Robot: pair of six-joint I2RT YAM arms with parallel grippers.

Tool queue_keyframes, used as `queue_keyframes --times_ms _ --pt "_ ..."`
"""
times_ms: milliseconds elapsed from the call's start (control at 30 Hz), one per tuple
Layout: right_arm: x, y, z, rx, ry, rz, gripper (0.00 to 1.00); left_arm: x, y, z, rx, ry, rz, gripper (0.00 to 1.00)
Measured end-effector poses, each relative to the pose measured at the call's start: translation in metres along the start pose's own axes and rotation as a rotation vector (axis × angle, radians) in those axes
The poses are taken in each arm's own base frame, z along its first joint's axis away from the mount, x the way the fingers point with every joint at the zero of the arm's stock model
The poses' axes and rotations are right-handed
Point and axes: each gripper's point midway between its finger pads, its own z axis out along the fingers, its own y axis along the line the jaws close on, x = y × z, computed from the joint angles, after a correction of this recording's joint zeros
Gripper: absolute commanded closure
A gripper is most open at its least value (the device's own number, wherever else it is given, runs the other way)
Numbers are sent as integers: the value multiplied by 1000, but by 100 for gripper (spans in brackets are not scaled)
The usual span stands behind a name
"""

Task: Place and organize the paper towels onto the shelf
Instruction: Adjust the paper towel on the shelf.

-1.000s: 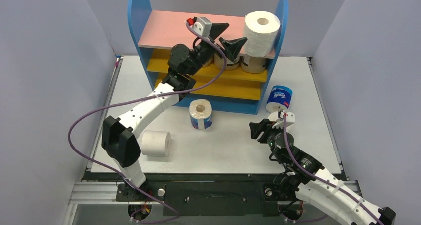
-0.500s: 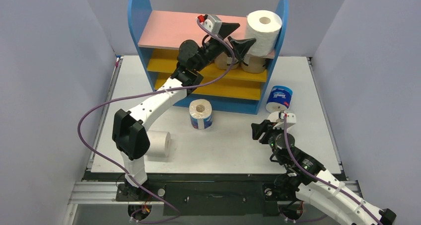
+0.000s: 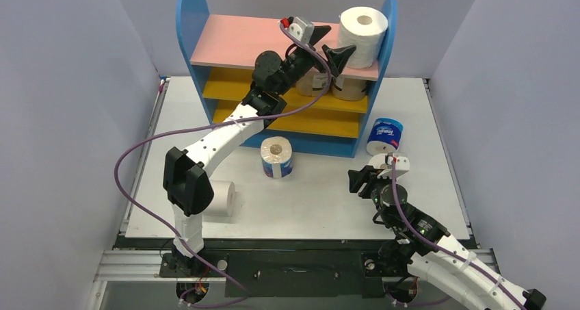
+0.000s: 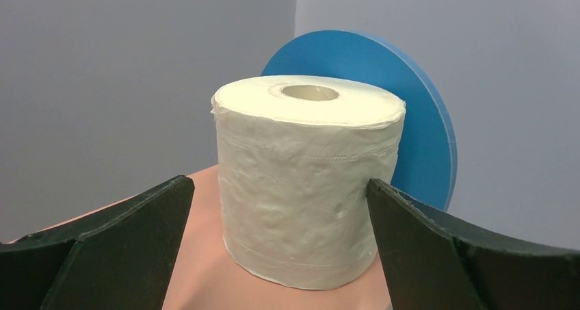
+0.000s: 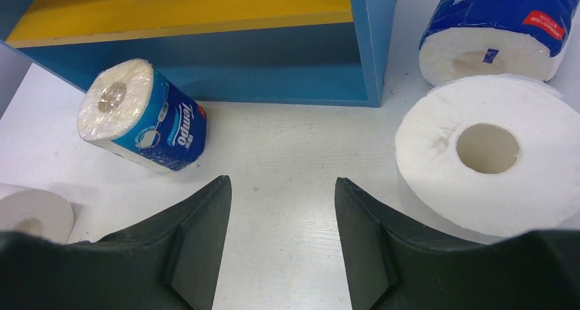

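Left fingers (image 4: 123, 248) spread wide, gripping nothing; white roll (image 4: 308, 180) stands upright between them on the shelf top (image 4: 204, 282), backed against the blue panel (image 4: 424, 139), likely for stability. Right fingers (image 5: 198, 241) partly apart, empty, above desk (image 5: 287, 159).

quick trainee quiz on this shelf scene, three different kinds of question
1. True or false: the left gripper is shut on the white roll in front of it.
2. That roll stands on: A pink top board, B upper yellow board, C blue base.
3. How many blue-wrapped rolls are on the table?
Key: 1 false, its jaws are open; 2 A; 3 two.
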Motion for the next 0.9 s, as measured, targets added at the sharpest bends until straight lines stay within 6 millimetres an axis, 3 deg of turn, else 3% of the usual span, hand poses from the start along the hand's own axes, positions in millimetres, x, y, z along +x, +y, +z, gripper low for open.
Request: queue_keyframes --times_ms 433,733,900 --pt "2 -3 -1 12 1 -2 47 12 15 16 -45 -9 13 1" --pt "3 -8 -2 29 -2 -4 48 12 15 15 -48 -10 11 4" --pt "4 -10 -2 35 2 -8 48 11 14 4 -63 5 -2 4"
